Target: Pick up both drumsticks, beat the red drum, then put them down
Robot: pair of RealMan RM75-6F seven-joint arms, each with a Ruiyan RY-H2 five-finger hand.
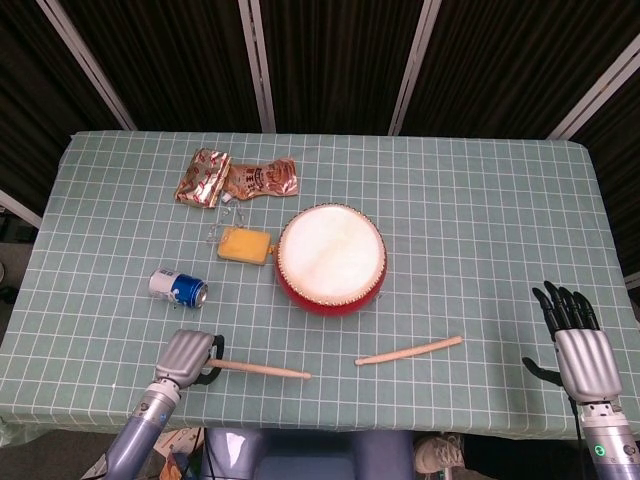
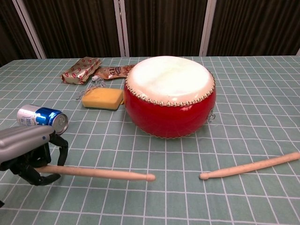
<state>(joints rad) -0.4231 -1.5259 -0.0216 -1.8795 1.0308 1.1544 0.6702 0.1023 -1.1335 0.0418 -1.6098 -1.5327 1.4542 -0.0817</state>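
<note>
The red drum [image 1: 331, 261] [image 2: 169, 97] with a white skin stands mid-table. My left hand [image 1: 190, 356] [image 2: 29, 153] grips the butt of one wooden drumstick [image 1: 262, 369] [image 2: 104, 174] near the front left edge, and the stick is lifted off the cloth, its tip pointing right. The second drumstick [image 1: 408, 351] [image 2: 249, 166] lies on the cloth in front and to the right of the drum. My right hand [image 1: 581, 351] is at the front right corner with fingers spread and nothing in it, well right of that stick.
A blue can [image 1: 178, 287] [image 2: 42, 120] lies on its side just behind my left hand. A yellow sponge [image 1: 244, 244] [image 2: 102, 98] sits left of the drum. Two snack packets [image 1: 236, 179] [image 2: 81, 69] lie further back. The table's front edge [image 1: 400, 428] runs close to both hands.
</note>
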